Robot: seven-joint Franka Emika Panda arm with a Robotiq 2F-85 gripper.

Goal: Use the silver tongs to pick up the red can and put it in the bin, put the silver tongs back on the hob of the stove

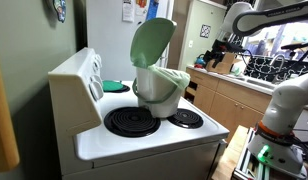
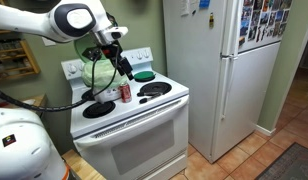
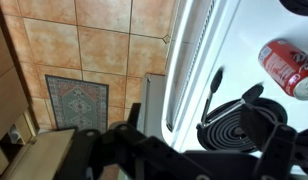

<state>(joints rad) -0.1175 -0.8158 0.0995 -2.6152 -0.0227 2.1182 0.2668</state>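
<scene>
No text can be read except "FRANKA EMIKA" on the robot arm. The red can carries white markings in the wrist view, too blurred to make out. The papers on the fridge in an exterior view are too small to read.

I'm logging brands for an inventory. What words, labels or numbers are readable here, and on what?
Robot arm: "FRANKA EMIKA".
Nothing else reads clearly.
Red can: white markings, too blurred to read.
Stove control panel: markings too small to read.
Fridge papers and photos: too small to read.
Wall sign: too blurred to read.
</scene>
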